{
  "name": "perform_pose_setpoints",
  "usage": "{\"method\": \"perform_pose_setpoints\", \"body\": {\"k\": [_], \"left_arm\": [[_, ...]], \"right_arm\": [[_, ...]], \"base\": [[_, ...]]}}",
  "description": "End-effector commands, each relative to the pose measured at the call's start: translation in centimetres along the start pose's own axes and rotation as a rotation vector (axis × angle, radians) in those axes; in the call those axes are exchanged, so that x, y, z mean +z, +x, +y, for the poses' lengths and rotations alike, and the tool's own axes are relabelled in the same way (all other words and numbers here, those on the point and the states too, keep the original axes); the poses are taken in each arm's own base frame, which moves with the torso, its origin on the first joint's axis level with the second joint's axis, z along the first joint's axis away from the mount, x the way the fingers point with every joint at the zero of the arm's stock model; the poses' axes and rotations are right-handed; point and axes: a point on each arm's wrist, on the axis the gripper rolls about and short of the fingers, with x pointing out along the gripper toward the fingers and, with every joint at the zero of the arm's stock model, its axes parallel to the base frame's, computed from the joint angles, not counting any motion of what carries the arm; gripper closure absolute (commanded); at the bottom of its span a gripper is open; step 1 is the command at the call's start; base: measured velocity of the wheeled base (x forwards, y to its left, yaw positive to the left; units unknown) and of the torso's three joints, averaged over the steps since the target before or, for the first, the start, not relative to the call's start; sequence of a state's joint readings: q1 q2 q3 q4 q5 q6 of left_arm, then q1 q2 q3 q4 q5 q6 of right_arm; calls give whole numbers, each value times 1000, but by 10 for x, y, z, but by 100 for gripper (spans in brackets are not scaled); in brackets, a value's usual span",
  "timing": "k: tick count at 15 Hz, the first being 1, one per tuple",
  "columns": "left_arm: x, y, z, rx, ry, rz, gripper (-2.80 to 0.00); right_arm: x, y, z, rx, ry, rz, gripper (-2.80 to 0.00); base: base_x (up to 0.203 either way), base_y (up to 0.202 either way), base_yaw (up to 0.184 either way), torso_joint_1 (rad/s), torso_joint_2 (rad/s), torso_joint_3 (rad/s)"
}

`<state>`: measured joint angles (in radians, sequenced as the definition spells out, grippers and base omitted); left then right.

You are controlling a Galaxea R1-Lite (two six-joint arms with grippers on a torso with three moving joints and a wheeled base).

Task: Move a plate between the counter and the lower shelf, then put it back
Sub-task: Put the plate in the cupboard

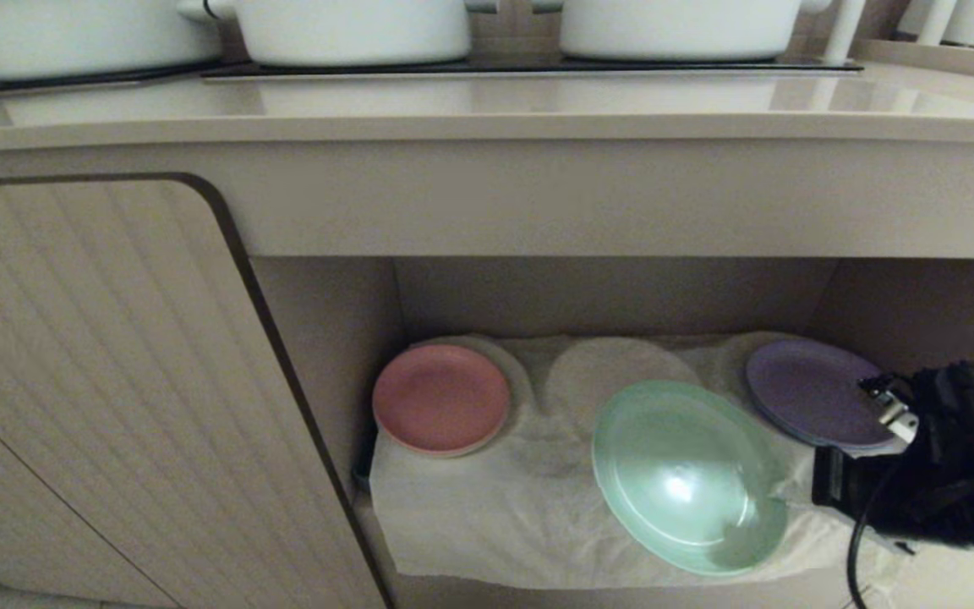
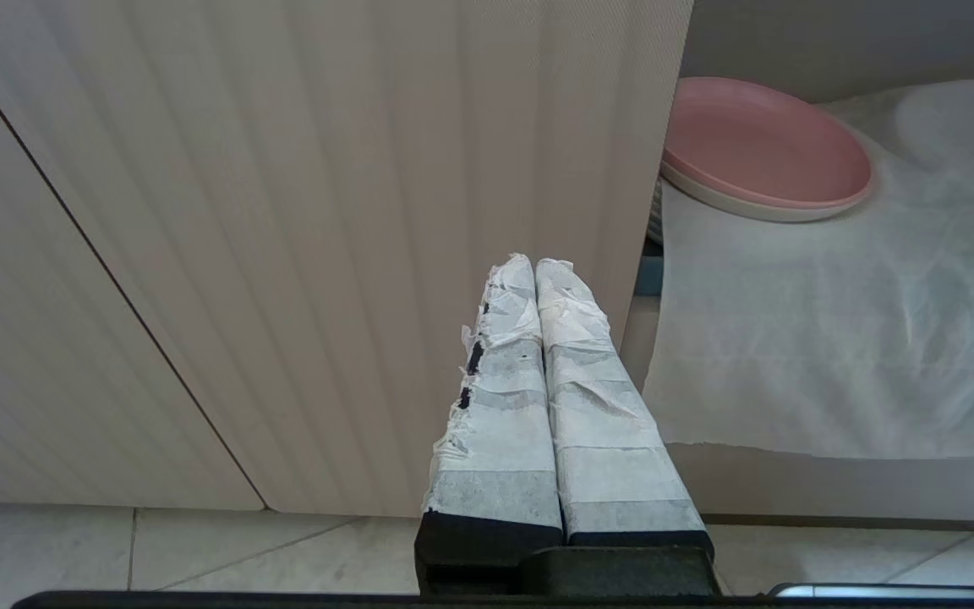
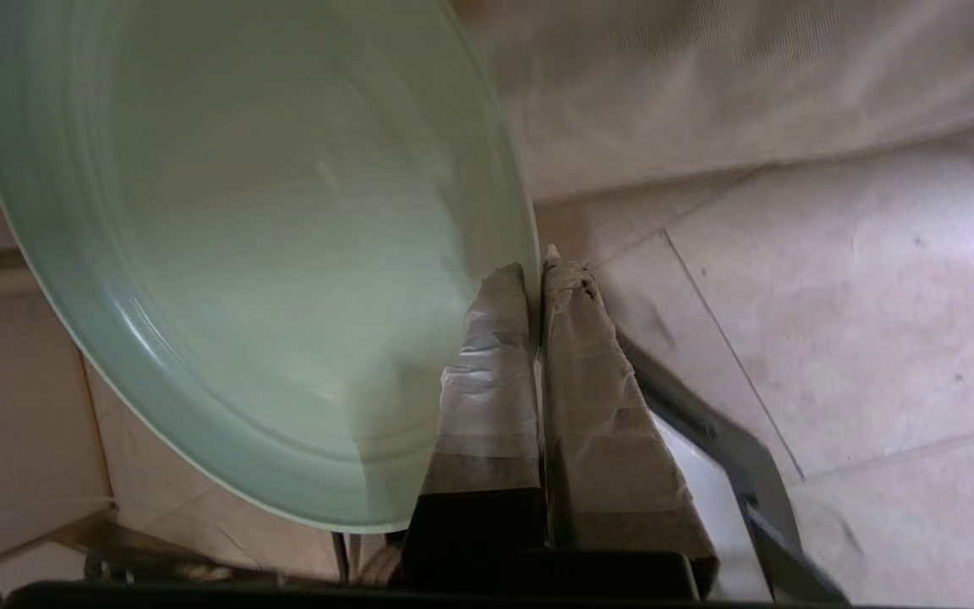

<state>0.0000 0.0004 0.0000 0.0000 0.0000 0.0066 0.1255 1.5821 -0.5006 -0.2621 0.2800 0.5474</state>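
The mint-green plate (image 1: 690,478) hangs tilted just in front of the lower shelf (image 1: 487,516), over the front edge of its white cloth. My right gripper (image 3: 538,271) is shut on the plate (image 3: 250,245) at its rim, one taped finger on each face. In the head view the right arm (image 1: 935,465) comes in from the right, and one fingertip shows in front of the plate's edge. The counter (image 1: 487,110) runs above the recess. My left gripper (image 2: 535,264) is shut on nothing, low in front of the ribbed cabinet door (image 2: 284,211).
A pink plate (image 1: 440,397) lies at the shelf's left and a purple plate (image 1: 808,391) at its right, with a round cloth mound (image 1: 614,372) between. White pots (image 1: 352,30) stand on the hob. The counter's thick front edge (image 1: 538,194) overhangs the recess.
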Motion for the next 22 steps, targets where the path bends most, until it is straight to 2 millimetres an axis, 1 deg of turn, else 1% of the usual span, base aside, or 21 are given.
{"method": "perform_pose_setpoints", "body": {"k": [1,5,9,11,16,19,22], "left_arm": [[0,0,0,0,0,0,0],[0,0,0,0,0,0,0],[0,0,0,0,0,-1,0],[0,0,0,0,0,-1,0],[0,0,0,0,0,0,0],[0,0,0,0,0,-1,0],[0,0,0,0,1,-1,0]], "right_arm": [[5,16,-2,-11,11,22,0],[29,38,-1,-17,21,1,0],[49,51,-9,-38,53,-23,0],[54,59,-13,-48,63,-20,0],[68,79,-14,-50,73,-14,0],[77,88,-12,-49,144,-7,0],[78,96,-14,-61,173,17,0]], "base": [[0,0,0,0,0,0],[0,0,0,0,0,0],[0,0,0,0,0,0],[0,0,0,0,0,0],[0,0,0,0,0,0],[0,0,0,0,0,0],[0,0,0,0,0,0]]}}
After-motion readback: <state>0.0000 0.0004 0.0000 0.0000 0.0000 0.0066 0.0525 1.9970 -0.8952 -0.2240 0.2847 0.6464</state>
